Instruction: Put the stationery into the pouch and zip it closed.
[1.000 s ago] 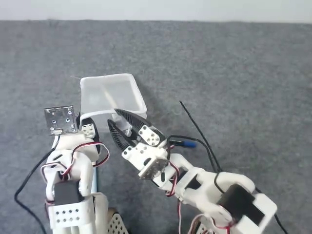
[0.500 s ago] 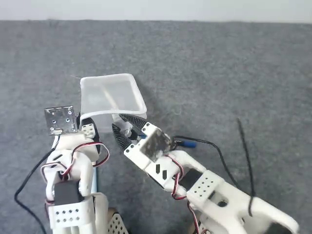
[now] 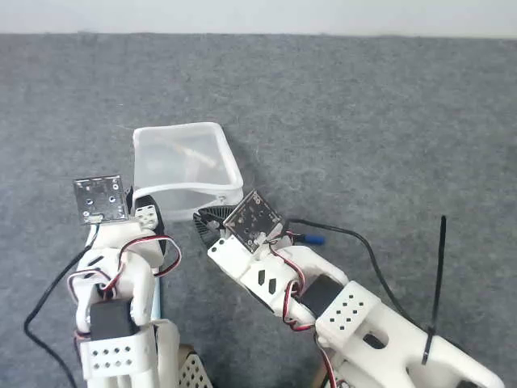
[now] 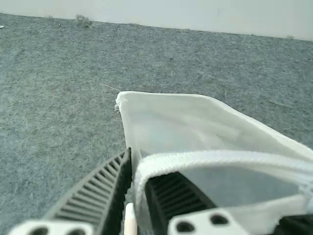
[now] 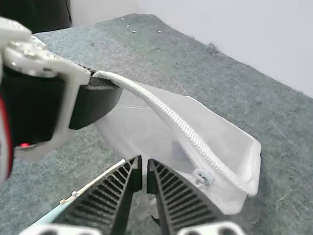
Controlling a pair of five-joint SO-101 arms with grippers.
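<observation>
Now we see the soft white see-through pouch point(image 3: 187, 162) on the fuzzy grey carpet point(image 3: 380, 113), with its mouth open. A thin pale stick point(image 3: 194, 153) lies inside the pouch. The left gripper point(image 4: 138, 169) pinches the pouch's thick zip edge. The right gripper point(image 5: 143, 161) sits just beside the pouch, near its little zipper pull point(image 5: 200, 177). Its jaws are pressed almost together, with nothing we can see between them. We think the zipping step comes now. The right gripper would need to open a bit, grab the pull and slide it along while the left one holds tight. A plain white wall point(image 3: 258, 14) stands behind the pouch.
</observation>
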